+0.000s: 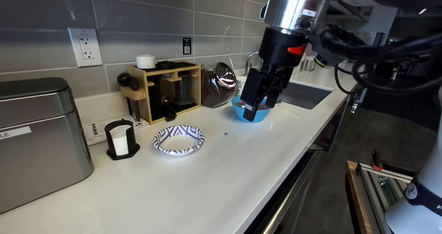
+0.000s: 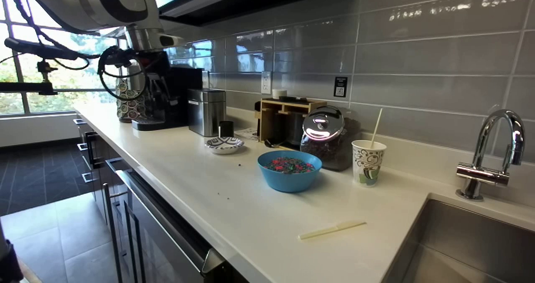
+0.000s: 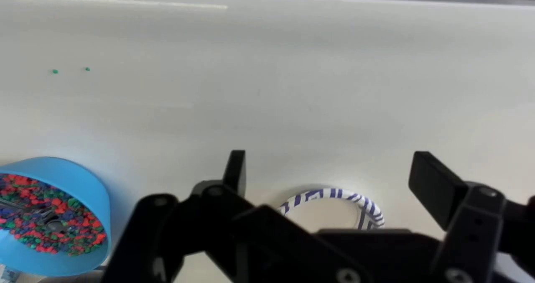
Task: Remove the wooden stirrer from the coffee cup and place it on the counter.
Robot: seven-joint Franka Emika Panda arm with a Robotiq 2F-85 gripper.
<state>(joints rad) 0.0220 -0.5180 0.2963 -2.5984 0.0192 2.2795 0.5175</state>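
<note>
The off-white counter (image 2: 188, 166) appears in every view; above it hangs the gripper (image 3: 330, 170), its jaws spread apart, plainest in the wrist view. The blue bowl (image 2: 288, 183), cropped in the wrist view, is complete in an exterior view. There too the coffee cup (image 2: 369, 168) stands whole and upright, the pale stirrer (image 2: 377, 126) leaning inside it. Only the wrist view shows two specks (image 3: 55, 71) as green

Held the white arm (image 2: 90, 7) raised and bent, with the silver wrist (image 1: 291, 12) turned down. Pointed the black gripper (image 1: 260, 111) downward at a tilt in an exterior view, and showed its fingers (image 3: 436, 187) spread wide apart in the wrist view.
</note>
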